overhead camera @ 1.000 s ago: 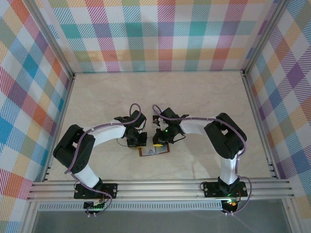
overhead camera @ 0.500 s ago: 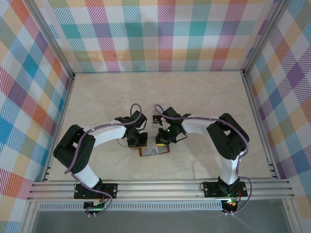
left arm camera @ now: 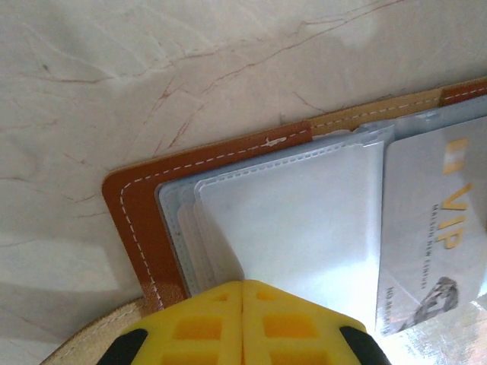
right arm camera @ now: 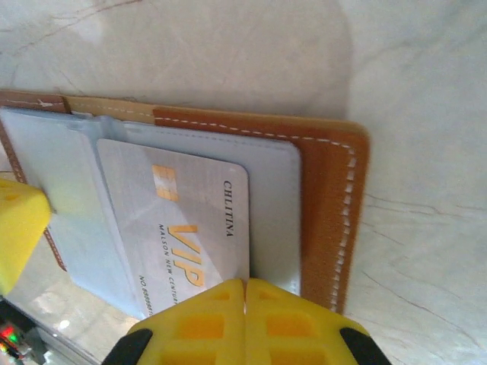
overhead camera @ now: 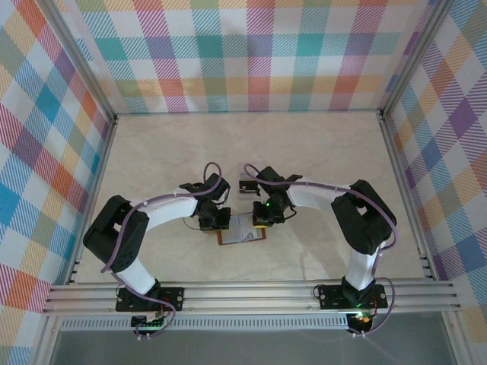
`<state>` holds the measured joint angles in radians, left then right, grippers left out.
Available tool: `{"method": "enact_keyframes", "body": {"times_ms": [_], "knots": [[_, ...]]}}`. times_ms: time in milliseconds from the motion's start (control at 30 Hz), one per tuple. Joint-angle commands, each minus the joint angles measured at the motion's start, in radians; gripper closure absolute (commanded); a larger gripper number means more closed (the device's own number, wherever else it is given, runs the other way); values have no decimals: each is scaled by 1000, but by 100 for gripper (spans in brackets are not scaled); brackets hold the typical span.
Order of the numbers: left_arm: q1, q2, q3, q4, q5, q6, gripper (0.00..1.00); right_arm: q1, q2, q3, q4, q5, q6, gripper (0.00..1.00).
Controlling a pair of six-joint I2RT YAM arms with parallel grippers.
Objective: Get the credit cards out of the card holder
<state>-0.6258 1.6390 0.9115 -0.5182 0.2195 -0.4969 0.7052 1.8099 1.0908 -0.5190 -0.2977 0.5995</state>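
The brown leather card holder (overhead camera: 242,238) lies open on the table between my two grippers, its greyish pockets facing up. A pale silver VIP credit card (right arm camera: 179,220) lies on the right half, partly out of its slot; its end (left arm camera: 434,220) also shows in the left wrist view. My left gripper (left arm camera: 243,285) is shut, its yellow tips pressed on the empty left pocket (left arm camera: 304,220). Shut too, my right gripper (right arm camera: 245,283) rests its tips on the lining at the card's right edge, beside the brown leather border (right arm camera: 327,213). Other cards are hidden.
The holder sits near the front of the pale marble-patterned table (overhead camera: 319,152), with a small flat object just beyond it. Plaid walls stand on three sides and a metal rail (overhead camera: 251,293) runs along the near edge. The left gripper's yellow finger (right arm camera: 19,228) shows in the right wrist view.
My right gripper has slid to the right across the open holder. More of the pale inside surface now shows between the grippers. The left gripper has stayed put.
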Motion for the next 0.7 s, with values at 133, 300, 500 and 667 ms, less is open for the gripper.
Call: {"method": "enact_keyframes", "body": {"times_ms": [133, 300, 500, 667], "knots": [[-3, 4, -28, -76, -56, 17, 92, -4, -30, 46, -109, 56, -46, 95], [-3, 4, -30, -70, -49, 18, 92, 0, -31, 61, -124, 57, -65, 95], [-3, -7, -28, -58, -16, 14, 92, -1, -45, 48, -83, 1, -32, 84], [-8, -49, 6, -84, 4, 12, 92, -1, -51, 31, -29, -40, 3, 79]]}}
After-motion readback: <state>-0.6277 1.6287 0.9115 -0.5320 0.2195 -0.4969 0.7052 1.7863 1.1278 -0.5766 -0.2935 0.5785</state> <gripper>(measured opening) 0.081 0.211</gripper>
